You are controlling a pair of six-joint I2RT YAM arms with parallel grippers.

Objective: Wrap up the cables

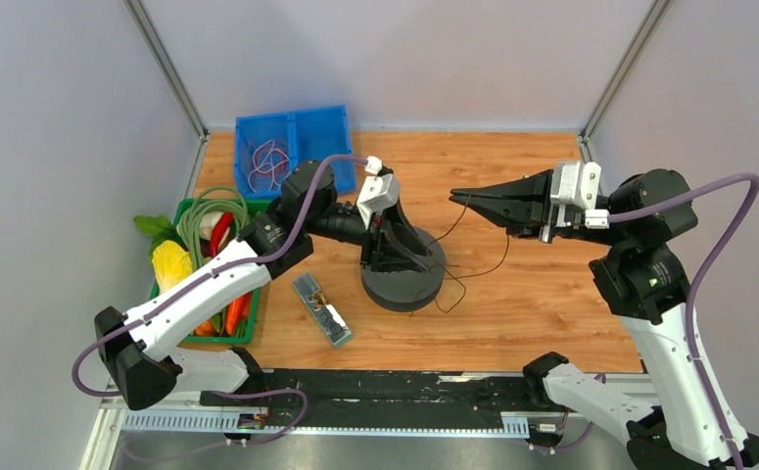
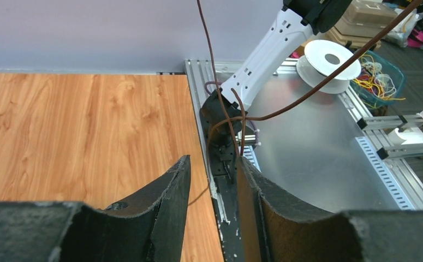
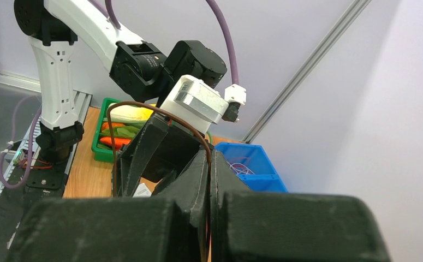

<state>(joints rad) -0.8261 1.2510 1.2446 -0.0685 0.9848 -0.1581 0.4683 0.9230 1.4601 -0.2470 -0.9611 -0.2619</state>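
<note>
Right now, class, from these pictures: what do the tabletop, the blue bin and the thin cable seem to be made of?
The tabletop looks like wood or wood-look laminate: orange-brown grain, smooth, matte. The blue bin looks like moulded plastic: even colour, thin walls, slight sheen. The cable is probably plastic-coated wire: dark, thin, hanging in limp curves; its core is hidden.

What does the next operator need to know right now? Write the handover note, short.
Left gripper: open, high above the black disc, gripping nothing.
Right gripper: shut on the cable, raised to the right of the disc.
Cable: runs from the left gripper's fingers to the right gripper; slack loops hang in the air between the grippers.
Done: turns already wound cannot be told.
Left: wind the slack around the left gripper's fingers.
</note>
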